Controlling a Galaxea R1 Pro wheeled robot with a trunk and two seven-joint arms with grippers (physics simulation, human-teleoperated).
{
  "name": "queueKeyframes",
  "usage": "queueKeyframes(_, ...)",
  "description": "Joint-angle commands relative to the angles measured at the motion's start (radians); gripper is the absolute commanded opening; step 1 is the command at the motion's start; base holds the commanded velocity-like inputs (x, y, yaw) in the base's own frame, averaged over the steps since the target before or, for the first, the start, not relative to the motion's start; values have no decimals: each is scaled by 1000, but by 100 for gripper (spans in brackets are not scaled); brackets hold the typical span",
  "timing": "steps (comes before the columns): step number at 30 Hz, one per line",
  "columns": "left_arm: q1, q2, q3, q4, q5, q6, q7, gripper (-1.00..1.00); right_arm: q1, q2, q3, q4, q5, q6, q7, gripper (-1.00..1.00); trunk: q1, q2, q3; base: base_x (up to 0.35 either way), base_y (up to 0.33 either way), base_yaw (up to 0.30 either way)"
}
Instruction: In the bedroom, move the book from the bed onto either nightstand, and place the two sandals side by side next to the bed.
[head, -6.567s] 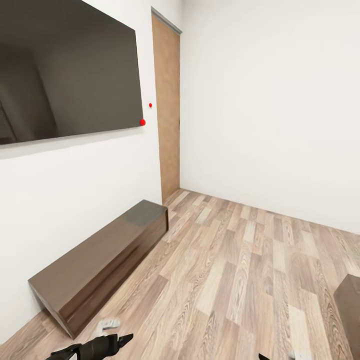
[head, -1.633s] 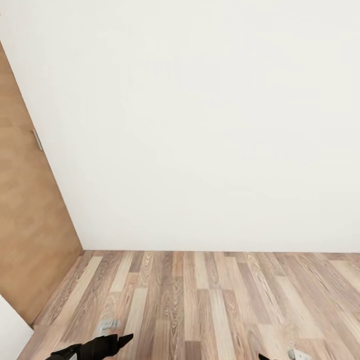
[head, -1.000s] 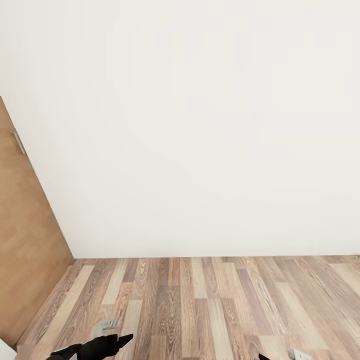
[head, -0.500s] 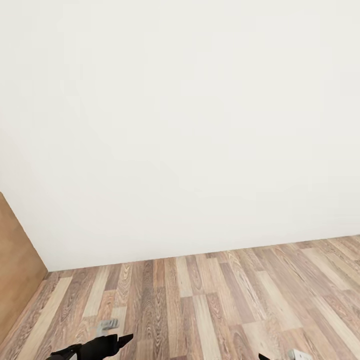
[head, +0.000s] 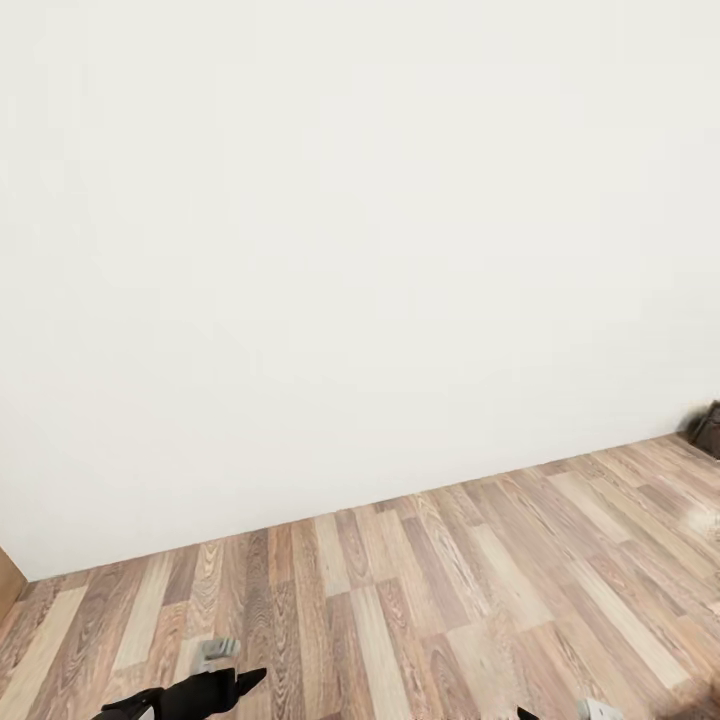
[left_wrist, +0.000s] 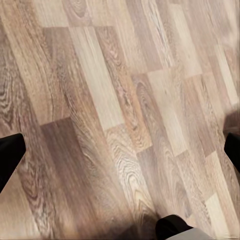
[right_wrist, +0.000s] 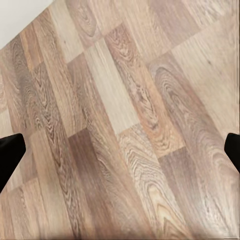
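The view is swinging right along the bare white wall (head: 360, 250). The wooden door that stood at the left a second ago is all but gone, just a sliver (head: 8, 592) at the edge, and a small dark brown piece of furniture (head: 707, 428) now peeks in at the far right, by the wall. I can't tell what it is from this little corner, maybe a nightstand.

The left gripper (left_wrist: 120, 150) hangs over the plank floor (head: 420, 600) with fingers spread wide and nothing between them. The right gripper (right_wrist: 120, 150) is the same, fingers apart over bare boards.

Book, bed and sandals are not in sight yet, so nothing of the task looks started. My read is that the robot is turning to find the bed, and the dark shape suggests the turn is heading the right way.
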Motion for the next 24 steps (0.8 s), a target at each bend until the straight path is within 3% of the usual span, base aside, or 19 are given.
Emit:
queueKeyframes(1, 0, 0, 4, 0, 2, 2, -4, 100, -1, 0, -4, 2, 3, -3, 4, 100, 0, -1, -1, 0, -3, -281)
queueKeyframes(24, 0, 0, 2, 0, 2, 2, -4, 100, -1, 0, -4, 2, 3, -3, 3, 100, 0, -1, -1, 0, 0, -279)
